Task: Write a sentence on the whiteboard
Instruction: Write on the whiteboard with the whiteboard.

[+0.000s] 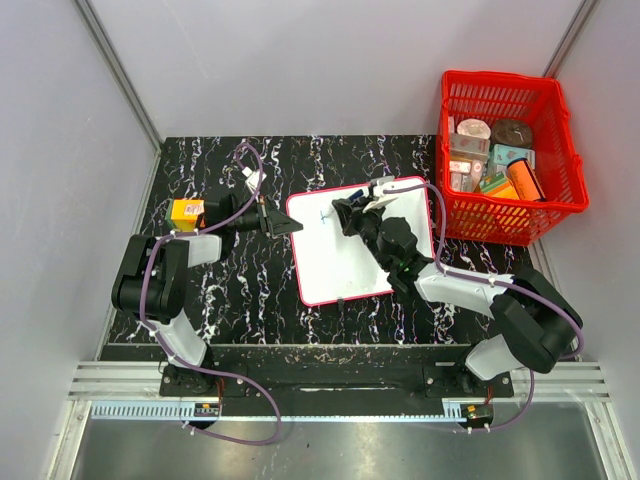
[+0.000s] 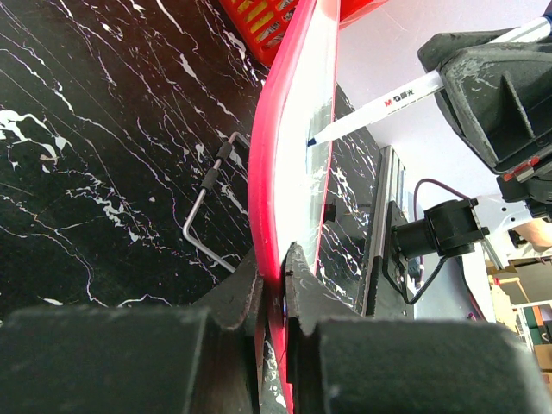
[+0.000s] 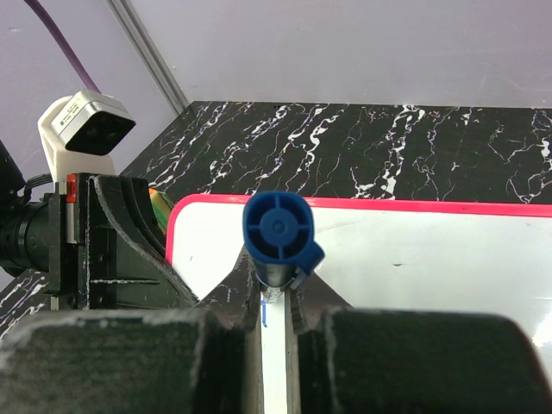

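Note:
The whiteboard [image 1: 350, 265], white with a red-pink frame, is held up above the black marble table. My left gripper [image 1: 285, 226] is shut on its left edge; in the left wrist view the jaws [image 2: 283, 267] pinch the red frame [image 2: 278, 164], seen edge-on. My right gripper [image 1: 352, 212] is shut on a white marker [image 2: 388, 108] with its blue tip on the board [image 2: 321, 129]. From the right wrist, the marker's blue cap end [image 3: 278, 226] stands up between the gripper [image 3: 276, 289]. Of the sentence, a small blue mark [image 3: 264, 312] shows on the whiteboard [image 3: 414, 259].
A red basket [image 1: 505, 218] holding several items stands at the table's back right, close to the board. A small yellow box [image 1: 187, 211] sits left of the left arm. A bent metal rod [image 2: 203, 207] lies on the table beside the board's edge.

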You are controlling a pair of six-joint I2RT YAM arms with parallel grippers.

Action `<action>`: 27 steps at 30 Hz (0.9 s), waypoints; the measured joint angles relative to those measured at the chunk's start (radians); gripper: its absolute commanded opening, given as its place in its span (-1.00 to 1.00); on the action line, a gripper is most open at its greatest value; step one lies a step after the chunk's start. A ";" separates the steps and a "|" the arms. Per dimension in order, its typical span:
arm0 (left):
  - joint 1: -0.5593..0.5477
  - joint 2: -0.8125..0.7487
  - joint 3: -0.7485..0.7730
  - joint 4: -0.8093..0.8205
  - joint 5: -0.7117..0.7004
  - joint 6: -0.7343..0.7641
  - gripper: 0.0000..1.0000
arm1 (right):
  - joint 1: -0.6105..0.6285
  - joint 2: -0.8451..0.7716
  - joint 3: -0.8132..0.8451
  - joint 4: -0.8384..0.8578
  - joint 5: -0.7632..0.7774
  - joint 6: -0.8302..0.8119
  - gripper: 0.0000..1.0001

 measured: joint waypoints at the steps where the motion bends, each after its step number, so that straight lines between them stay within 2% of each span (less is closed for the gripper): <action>1: 0.000 0.000 0.000 0.000 0.000 0.000 -1.00 | -0.002 0.000 0.000 0.000 0.000 0.002 -1.00; 27: -0.002 0.000 0.004 -0.006 0.002 0.007 -1.00 | -0.020 -0.073 0.000 -0.024 -0.001 0.011 -1.00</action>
